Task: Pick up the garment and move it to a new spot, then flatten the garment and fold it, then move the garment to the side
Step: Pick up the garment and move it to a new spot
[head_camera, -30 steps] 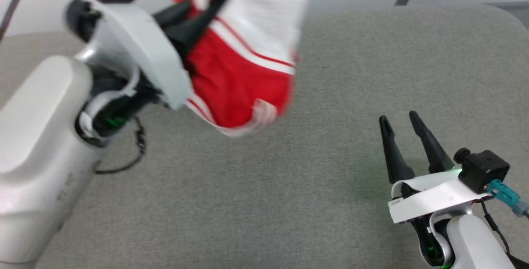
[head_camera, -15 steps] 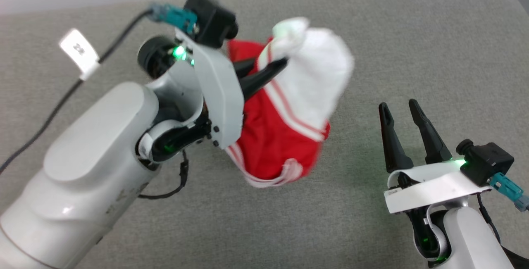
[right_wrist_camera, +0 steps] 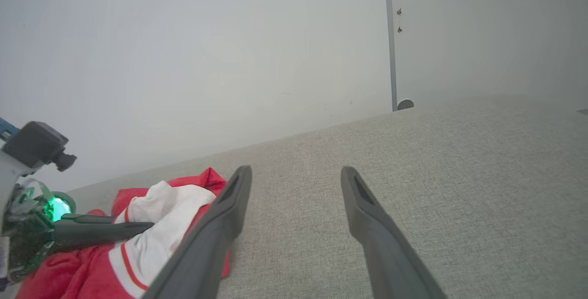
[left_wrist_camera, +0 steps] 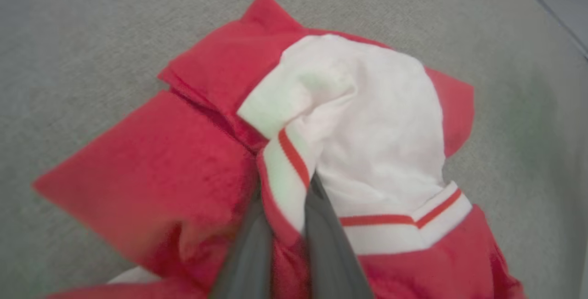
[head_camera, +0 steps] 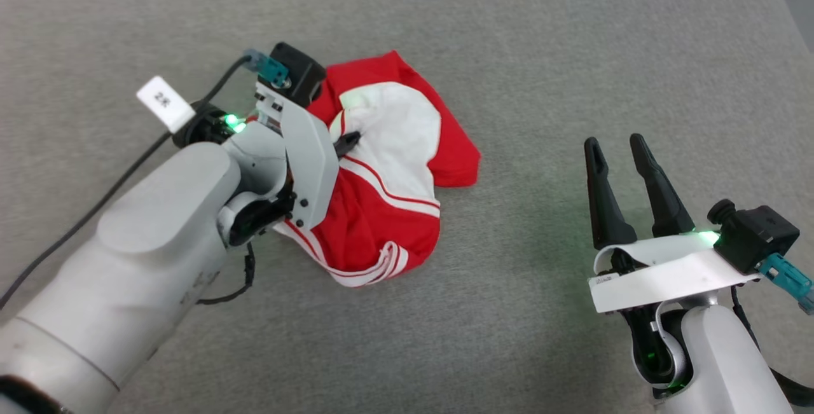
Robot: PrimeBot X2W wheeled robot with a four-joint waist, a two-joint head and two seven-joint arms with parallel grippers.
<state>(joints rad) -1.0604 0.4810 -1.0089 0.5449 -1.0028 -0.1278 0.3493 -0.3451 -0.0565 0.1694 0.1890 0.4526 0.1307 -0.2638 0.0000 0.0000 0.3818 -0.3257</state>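
Red shirt (head_camera: pixel 381 217) – one, soft, crumpled in lump on grey woven surface (head_camera: pixel 540 51), left of middle in head view. White sleeve on top, thin red stripes at seam, striped band at low edge. Two grippers, each with two long dark pointed fingers. Nearly closed left gripper (head_camera: pixel 346 142) pinches fold of white sleeve. Wide-open right gripper (head_camera: pixel 615 142) holds nothing – well apart from shirt, over bare surface.
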